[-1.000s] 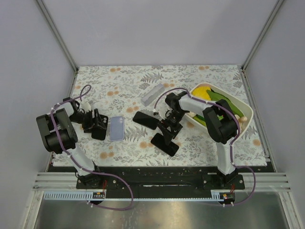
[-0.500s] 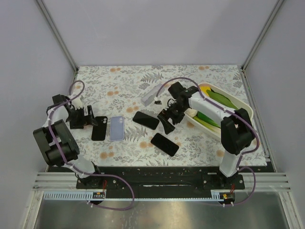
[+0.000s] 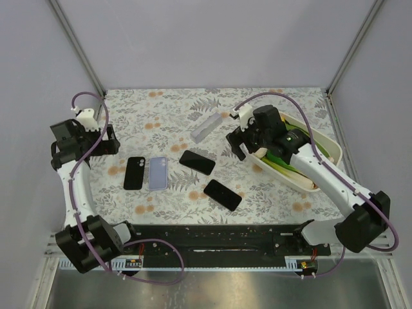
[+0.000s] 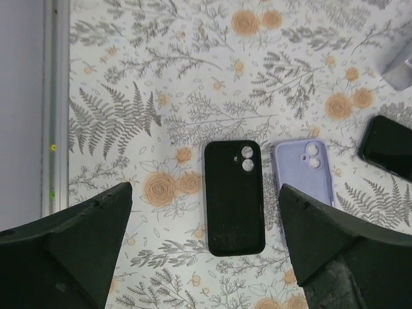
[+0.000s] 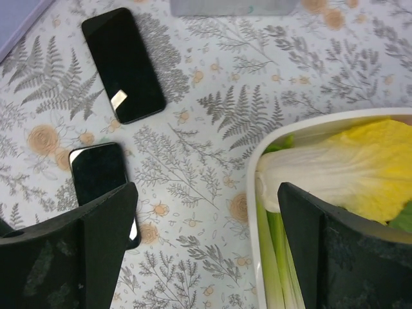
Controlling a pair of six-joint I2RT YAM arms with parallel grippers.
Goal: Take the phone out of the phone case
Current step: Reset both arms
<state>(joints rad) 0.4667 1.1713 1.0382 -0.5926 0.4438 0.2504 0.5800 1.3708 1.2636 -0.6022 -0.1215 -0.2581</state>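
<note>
Both claws hang wide apart, holding and touching nothing: the left gripper (image 4: 206, 212) above the black phone case (image 4: 234, 196), which lies flat just beside the lilac phone case (image 4: 304, 177), and the right gripper (image 5: 206, 193) by the rim of the white tray (image 5: 251, 193). The tray holds a pale yellow cabbage leaf (image 5: 347, 170) and green stalks. The upper phone (image 5: 122, 64) and the lower phone (image 5: 98, 172) lie bare on the table (image 3: 161, 106), apart from both cases.

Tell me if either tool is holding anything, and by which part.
Nothing is held. The left tool and right tool are both open and empty.
</note>
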